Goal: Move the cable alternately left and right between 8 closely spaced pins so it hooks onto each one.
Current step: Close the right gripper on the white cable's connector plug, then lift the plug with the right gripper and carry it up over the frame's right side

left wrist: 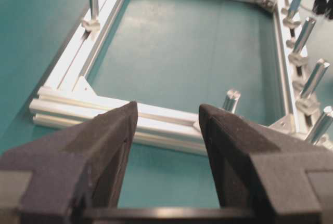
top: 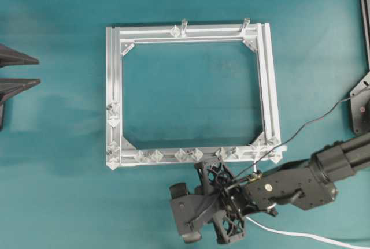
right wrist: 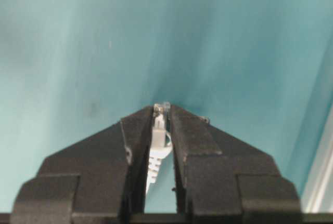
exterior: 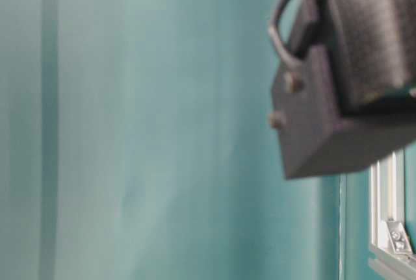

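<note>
The right gripper (right wrist: pixel 160 114) had its jaws pinching the plug end of the cable (right wrist: pixel 156 154) just below the frame's pins (top: pixel 188 155), a sensible hold because the thin cord looked light and limp, while the left gripper (left wrist: pixel 167 115) stood spread and empty.

The right hand (right wrist: pixel 161 115) sits low at six o'clock, its arm stretching off toward four, fingers pinched tight. The left hand (left wrist: pixel 167 125) at nine o'clock gapes wide, holding nothing.
</note>
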Tool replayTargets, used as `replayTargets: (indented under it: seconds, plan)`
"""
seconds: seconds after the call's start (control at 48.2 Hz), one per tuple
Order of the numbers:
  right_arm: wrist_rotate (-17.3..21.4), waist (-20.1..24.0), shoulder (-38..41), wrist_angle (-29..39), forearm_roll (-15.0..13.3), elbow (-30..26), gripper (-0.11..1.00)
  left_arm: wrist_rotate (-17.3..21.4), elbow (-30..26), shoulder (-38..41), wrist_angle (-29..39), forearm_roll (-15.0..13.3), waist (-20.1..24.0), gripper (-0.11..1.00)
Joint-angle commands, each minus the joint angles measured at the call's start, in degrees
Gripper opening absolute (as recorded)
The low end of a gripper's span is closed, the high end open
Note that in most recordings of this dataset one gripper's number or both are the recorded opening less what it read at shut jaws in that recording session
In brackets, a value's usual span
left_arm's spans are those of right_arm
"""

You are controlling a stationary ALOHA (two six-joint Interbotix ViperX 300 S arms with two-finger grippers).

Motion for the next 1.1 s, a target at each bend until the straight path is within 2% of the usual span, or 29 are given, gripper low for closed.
replayTargets:
  seconds: [0.0,0.104,0.187,0.394,0.581,0.913,0.975,1.079]
  plan:
    - [0.09,0.35,-4.22,0.62,-0.09,-0.62,0.12,-0.18,-0.88,2.11,-0.62,0.18,0.26,0.54]
    - [1.67,0.35,-6.42,2.9,-0.09,-0.62,0.12,-0.26,-0.88,2.72,-0.62,0.18,0.26,0.54]
    - [4.92,0.35,-8.0,5.89,-0.09,-0.44,0.12,-0.26,-0.79,2.64,-0.62,0.18,0.26,0.54]
    - [17.14,0.35,-11.34,12.13,-0.18,1.05,0.12,-0.26,-0.62,2.64,-0.62,0.18,0.26,0.54]
    - [26.63,0.79,-13.97,12.74,-0.79,3.78,0.12,-0.26,-0.62,2.64,-0.7,0.18,0.26,0.54]
    - [41.13,1.67,-18.11,14.15,-1.05,9.14,0.12,-0.26,-0.53,2.46,-0.7,0.18,0.26,0.54]
    - [43.95,1.67,-18.54,15.03,-1.85,9.67,0.12,-0.26,-0.53,2.46,-0.7,0.18,0.26,0.54]
    - [49.39,1.67,-19.07,17.67,-4.92,9.84,0.12,-0.26,-0.53,2.46,-0.7,0.18,0.26,0.54]
